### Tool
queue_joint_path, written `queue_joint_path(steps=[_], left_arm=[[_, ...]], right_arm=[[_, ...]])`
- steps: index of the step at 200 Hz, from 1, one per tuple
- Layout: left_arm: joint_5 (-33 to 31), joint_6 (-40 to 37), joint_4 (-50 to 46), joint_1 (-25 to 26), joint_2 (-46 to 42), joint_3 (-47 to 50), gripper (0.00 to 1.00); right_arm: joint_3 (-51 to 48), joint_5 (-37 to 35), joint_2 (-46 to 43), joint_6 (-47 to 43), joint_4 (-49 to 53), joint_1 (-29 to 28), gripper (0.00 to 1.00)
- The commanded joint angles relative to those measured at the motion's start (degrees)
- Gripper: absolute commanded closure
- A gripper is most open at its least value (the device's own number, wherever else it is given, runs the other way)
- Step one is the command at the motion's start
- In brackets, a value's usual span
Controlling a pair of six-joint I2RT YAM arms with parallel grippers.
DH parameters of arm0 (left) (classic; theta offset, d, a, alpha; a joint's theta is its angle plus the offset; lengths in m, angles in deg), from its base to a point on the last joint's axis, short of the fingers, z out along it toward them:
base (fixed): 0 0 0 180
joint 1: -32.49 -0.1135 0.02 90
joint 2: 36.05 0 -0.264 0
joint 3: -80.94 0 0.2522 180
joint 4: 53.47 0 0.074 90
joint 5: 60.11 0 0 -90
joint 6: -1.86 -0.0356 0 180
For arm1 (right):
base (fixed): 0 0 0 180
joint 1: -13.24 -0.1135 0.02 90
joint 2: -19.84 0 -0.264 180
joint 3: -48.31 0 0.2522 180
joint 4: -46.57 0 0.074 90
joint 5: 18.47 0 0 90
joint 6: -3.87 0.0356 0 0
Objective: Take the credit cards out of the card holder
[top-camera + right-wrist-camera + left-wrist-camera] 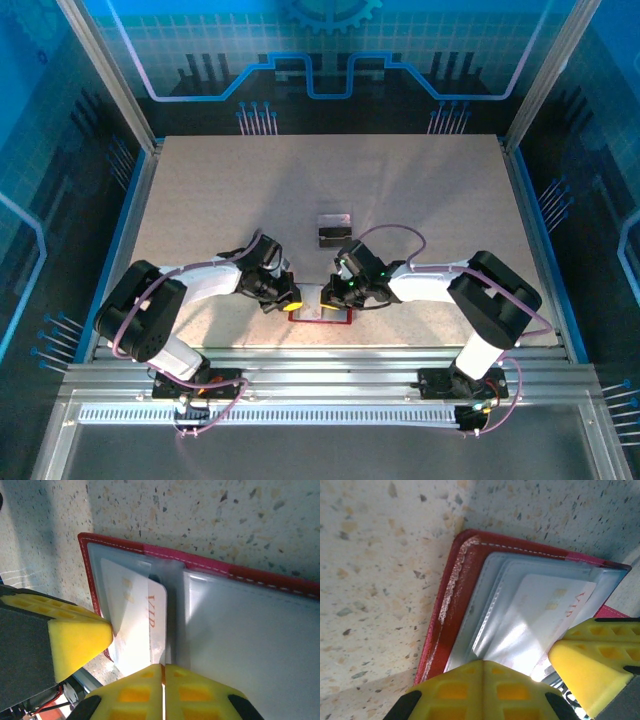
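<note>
Right claw (163,680) closed at the edge of the white card (132,615) in the card holder (210,564) pocket, grip unclear; left claw (482,680) closed, pinning that holder; thin, stiff, slick, so pinch that edge

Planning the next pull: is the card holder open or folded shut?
Open: the card holder lies spread on the table, clear pockets up, a VIP card showing.

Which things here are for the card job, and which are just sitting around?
For the job:
red card holder
white VIP card in its pocket

Just around:
speckled table
blue patterned walls
</note>
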Motion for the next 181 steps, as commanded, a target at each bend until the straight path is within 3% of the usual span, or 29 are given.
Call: queue_joint_path(steps=[1,97,136,181], left_arm=[[-2.2,-1.9,-3.0,-0.3,0.7,-0.5,0.95],[-2.2,-1.9,-2.9,-0.3,0.7,-0.4,0.95],[-2.1,-1.9,-2.9,-0.3,0.8,-0.4,0.95],[-2.0,-1.9,-2.9,-0.3,1.0,-0.4,0.95]], right_arm=[[-1.1,-0.4,-0.9,0.3,-1.3,0.4,0.95],[-3.4,-0.6,-5.0,-0.2,-1.8,1.6,1.0],[-4.2,1.3,-3.7,0.9,-6.7,1.5,0.89],[-5.8,3.5,-1.6,3.5,-14.4,1.5,0.89]])
